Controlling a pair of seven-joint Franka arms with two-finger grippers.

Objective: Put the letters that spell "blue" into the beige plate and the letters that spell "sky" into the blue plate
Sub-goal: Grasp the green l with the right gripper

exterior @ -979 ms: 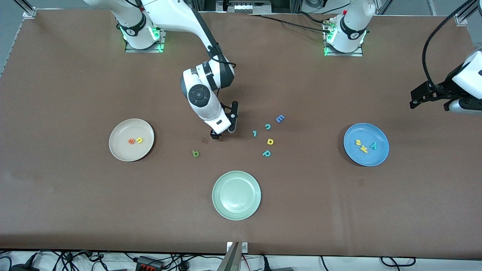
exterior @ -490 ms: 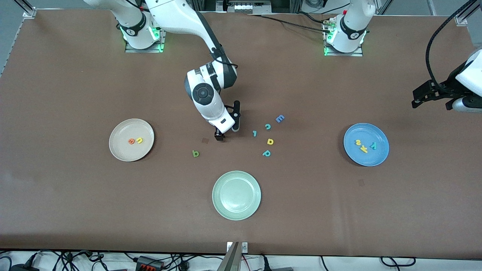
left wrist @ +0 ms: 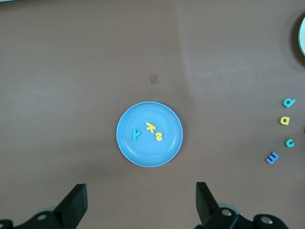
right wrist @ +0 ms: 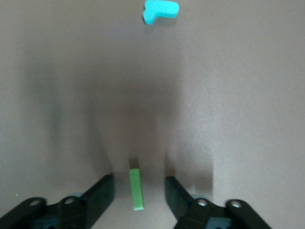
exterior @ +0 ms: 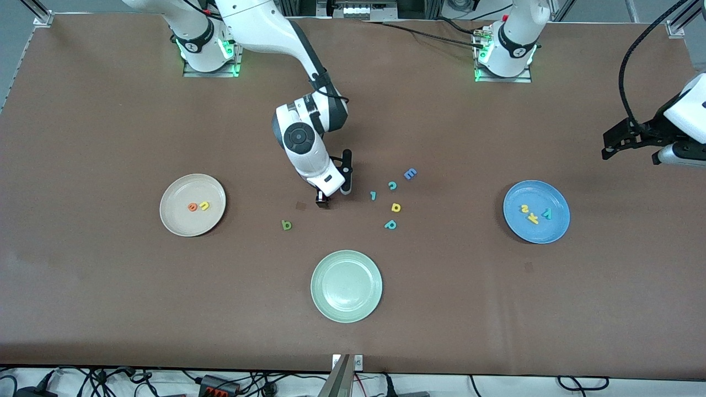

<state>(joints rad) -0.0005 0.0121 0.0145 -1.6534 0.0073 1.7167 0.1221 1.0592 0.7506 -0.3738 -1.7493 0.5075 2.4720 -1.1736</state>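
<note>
Right wrist view: the right gripper [right wrist: 138, 193] is down at the table, its fingers either side of the l [right wrist: 136, 189] with gaps to both, not pinching. This green bar stands on its narrow edge, its long axis running along the fingers, toward the teal letter [right wrist: 160, 11]. Mid-table, the b [exterior: 285, 224] lies nearer the front camera. The left gripper [left wrist: 140, 206] hangs spread above the blue plate [left wrist: 125, 143].

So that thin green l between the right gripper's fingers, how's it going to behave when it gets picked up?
The green l looks like a thin foam bar, so probably very light and slightly squashy. It stands on its narrow edge between the right gripper fingers, which stand apart from it, so an off-centre touch might tip it. It seems unlikely to roll.
</note>
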